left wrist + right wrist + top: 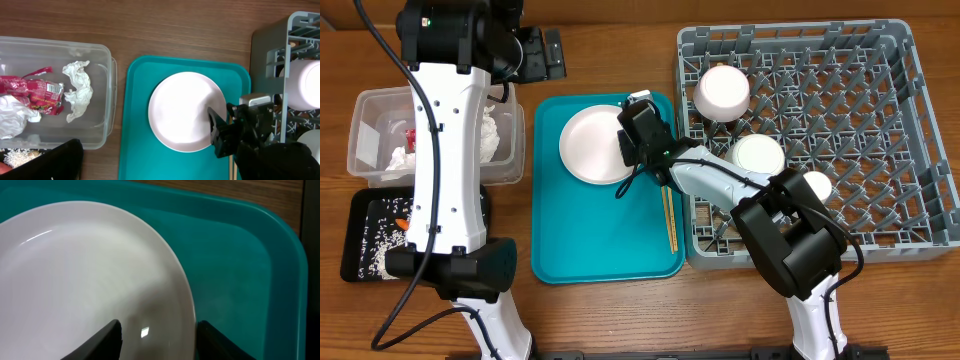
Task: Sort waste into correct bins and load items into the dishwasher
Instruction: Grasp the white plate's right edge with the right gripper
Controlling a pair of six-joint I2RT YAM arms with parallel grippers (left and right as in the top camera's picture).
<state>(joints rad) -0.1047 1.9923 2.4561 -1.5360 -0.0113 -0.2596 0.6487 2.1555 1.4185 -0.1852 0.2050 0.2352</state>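
Your right pincer (157, 330) stands open, one finger either side of the rim of the white plate (75, 270). The plate lies flat on the teal tray (240, 255), beside the grey rack (880, 130). Your left pincer (548, 55), over the tabletop (610, 40), is open.

The overhead camera looked straight down on the whole table (620, 320). The left wrist camera hung high, facing down over tub (107, 95) and teal tray (135, 150). The right wrist camera sat close against the plate (75, 270), which all three views shared.
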